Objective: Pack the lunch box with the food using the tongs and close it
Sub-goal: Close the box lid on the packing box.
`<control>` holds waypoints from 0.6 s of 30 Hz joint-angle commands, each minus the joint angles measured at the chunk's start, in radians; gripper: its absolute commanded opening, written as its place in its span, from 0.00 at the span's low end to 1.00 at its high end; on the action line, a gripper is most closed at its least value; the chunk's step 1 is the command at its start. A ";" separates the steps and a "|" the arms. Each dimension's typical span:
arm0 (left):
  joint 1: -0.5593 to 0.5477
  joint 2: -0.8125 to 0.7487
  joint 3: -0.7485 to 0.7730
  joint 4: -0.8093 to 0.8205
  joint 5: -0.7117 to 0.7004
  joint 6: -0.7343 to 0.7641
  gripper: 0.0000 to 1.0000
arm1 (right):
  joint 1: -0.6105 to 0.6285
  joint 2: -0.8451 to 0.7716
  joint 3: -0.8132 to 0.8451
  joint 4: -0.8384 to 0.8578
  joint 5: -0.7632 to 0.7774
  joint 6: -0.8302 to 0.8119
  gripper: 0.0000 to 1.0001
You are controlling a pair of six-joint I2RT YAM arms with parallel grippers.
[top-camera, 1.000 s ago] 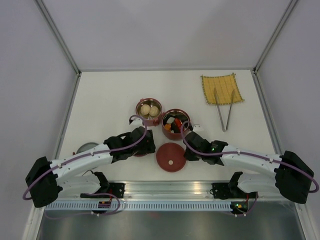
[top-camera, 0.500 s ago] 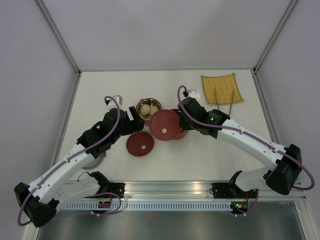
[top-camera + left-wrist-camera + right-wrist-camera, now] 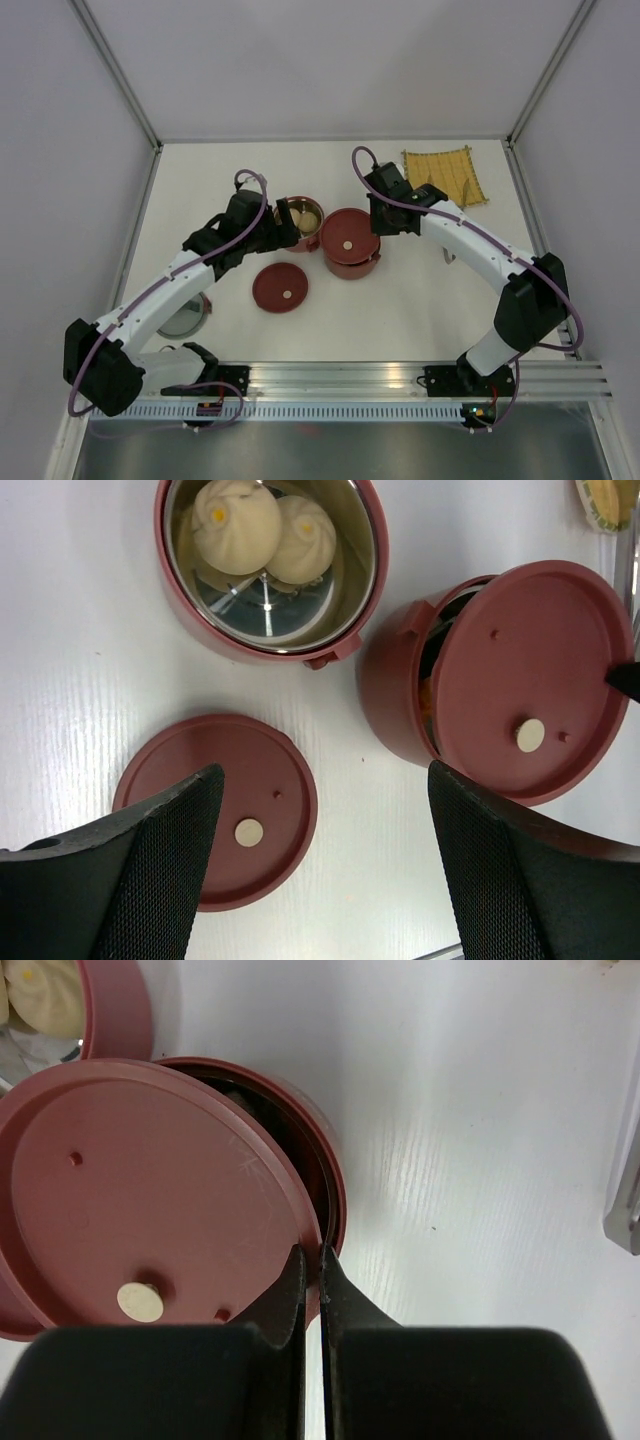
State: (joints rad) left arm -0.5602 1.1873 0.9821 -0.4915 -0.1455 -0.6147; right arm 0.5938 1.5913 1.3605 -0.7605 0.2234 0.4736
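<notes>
The lunch box is two dark-red bowls. The left bowl [image 3: 300,218] [image 3: 265,575] stands uncovered with two pale balls [image 3: 262,528] of the food inside. On the right bowl [image 3: 350,262] [image 3: 336,1195] a red lid [image 3: 346,238] [image 3: 150,1190] lies tilted and off-centre, and orange food [image 3: 427,695] shows through the gap. My right gripper [image 3: 376,222] [image 3: 310,1258] is shut on this lid's rim. My left gripper [image 3: 283,235] [image 3: 325,772] hangs open above the table, holding nothing, with a second lid [image 3: 280,287] [image 3: 215,810] flat below it. The tongs [image 3: 625,1200] lie right of the bowls, mostly hidden under my right arm.
A yellow woven mat [image 3: 445,178] lies at the back right. A round grey metal dish [image 3: 186,318] sits at the front left, partly under my left arm. Walls close in the table at the back and sides.
My right gripper has carried its lid toward the back, onto the right bowl. My left arm has swung toward the back beside the left bowl, its jaws wider, the second lid lying free.
</notes>
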 commanded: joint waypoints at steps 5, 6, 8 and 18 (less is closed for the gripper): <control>0.003 0.067 0.058 0.091 0.079 0.046 0.88 | -0.006 0.013 -0.007 -0.020 -0.016 0.057 0.01; 0.003 0.084 0.061 0.096 0.086 0.044 0.87 | -0.006 0.013 -0.015 -0.023 -0.012 0.081 0.00; 0.003 0.100 0.064 0.108 0.096 0.041 0.87 | -0.006 0.009 -0.044 -0.020 -0.019 0.138 0.01; 0.003 0.138 0.078 0.129 0.138 0.056 0.86 | -0.006 0.006 -0.061 0.003 0.014 0.142 0.00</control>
State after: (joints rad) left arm -0.5602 1.3182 1.0199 -0.4076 -0.0383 -0.5941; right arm 0.5915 1.6054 1.2884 -0.7765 0.2073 0.6018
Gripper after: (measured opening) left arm 0.860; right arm 0.020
